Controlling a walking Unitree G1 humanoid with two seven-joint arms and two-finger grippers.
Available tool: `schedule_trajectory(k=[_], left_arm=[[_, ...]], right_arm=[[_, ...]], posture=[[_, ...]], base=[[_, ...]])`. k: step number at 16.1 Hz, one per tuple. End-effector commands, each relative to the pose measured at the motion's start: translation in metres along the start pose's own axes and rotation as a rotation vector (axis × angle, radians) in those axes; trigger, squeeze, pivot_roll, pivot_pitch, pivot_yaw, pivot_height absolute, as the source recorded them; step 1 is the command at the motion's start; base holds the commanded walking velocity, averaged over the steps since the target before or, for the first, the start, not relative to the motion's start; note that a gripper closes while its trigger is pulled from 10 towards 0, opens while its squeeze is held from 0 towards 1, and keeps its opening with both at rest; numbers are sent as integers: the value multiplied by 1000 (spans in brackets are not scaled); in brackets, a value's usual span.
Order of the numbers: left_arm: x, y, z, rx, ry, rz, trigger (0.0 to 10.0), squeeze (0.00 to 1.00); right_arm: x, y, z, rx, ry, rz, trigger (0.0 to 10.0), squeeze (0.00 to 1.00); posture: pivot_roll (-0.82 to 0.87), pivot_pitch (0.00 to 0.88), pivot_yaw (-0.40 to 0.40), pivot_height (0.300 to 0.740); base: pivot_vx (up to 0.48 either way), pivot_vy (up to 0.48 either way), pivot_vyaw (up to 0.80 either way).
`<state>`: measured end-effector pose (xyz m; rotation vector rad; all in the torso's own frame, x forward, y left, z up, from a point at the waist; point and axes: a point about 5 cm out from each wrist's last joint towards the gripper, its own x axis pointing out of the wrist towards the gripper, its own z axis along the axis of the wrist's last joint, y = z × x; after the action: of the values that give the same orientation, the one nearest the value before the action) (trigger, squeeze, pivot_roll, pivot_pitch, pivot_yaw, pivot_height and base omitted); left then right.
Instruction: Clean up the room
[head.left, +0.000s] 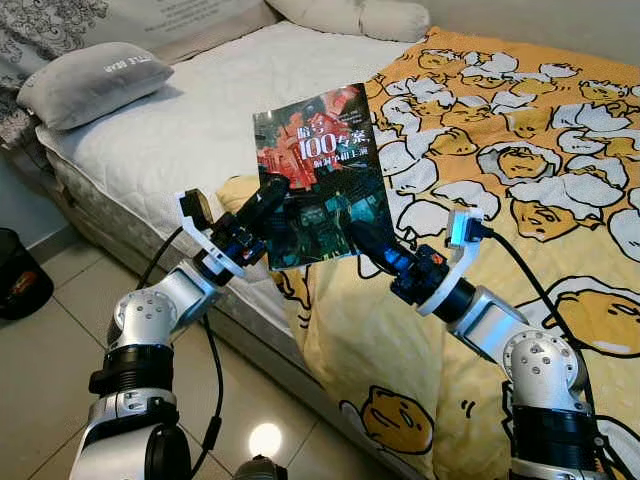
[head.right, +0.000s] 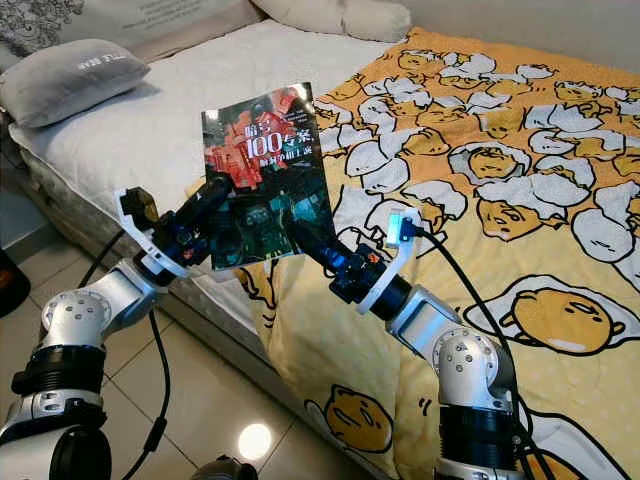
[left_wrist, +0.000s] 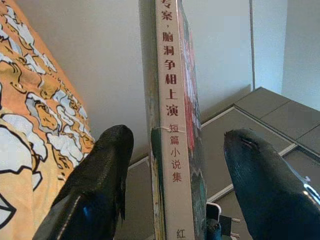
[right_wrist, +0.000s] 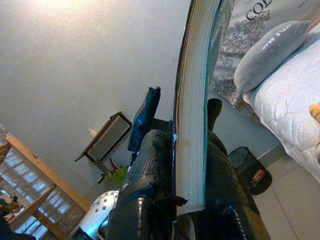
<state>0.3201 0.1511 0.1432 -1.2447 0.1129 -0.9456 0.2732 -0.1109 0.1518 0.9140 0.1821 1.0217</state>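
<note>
Bedroom, bed ahead of you on a tiled floor.
You see a white mattress (head.left: 200, 120) with a grey pillow (head.left: 95, 82) at upper left, a yellow cartoon blanket (head.left: 520, 170) filling the right, and glossy pale tiles (head.left: 60, 330) at lower left.

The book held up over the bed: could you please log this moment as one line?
book upright over bed | right gripper shut on book | left gripper jaws open astride spine | yellow blanket on bed

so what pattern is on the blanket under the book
Orange-yellow blanket with a repeating cartoon egg-yolk character on white patches, clearest in the left eye view, behind the held book.
</note>
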Motion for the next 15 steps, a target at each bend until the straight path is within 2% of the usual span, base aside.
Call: schedule_trajectory(k=[1, 9, 10, 12, 13, 14, 15], left_arm=[[3, -4, -1, 26, 28, -24, 0, 0], [4, -3, -1, 27, 22, -18, 0, 0], [5, -2, -1, 57, 22, -3, 0, 0], [5, -1, -1, 64, 19, 13, 0, 0], [5, -2, -1, 74, 13, 16, 0, 0], [4, -2, -1, 92, 7, 27, 0, 0], [4, -2, -1, 96, 4, 28, 0, 0]], right_arm=[[5, 10, 2, -18, -8, 64, 0, 0], [7, 9, 2, -26, -2, 67, 0, 0], [7, 9, 2, -31, -1, 61, 824, 0], [6, 8, 1, -35, 0, 55, 4039, 0], [6, 8, 1, -38, 0, 51, 4353, 0], [6, 8, 1, -44, 0, 43, 7843, 0], [6, 7, 1, -49, 1, 38, 10000, 0]], posture=[[35, 0, 65, 740], [36, 0, 66, 740], [36, 0, 67, 740], [34, 0, 68, 740], [33, 0, 69, 740], [33, 0, 69, 740], [33, 0, 69, 740]], base=[[0, 0, 0], [0, 0, 0], [0, 0, 0], [0, 0, 0], [0, 0, 0], [0, 0, 0], [0, 0, 0]])
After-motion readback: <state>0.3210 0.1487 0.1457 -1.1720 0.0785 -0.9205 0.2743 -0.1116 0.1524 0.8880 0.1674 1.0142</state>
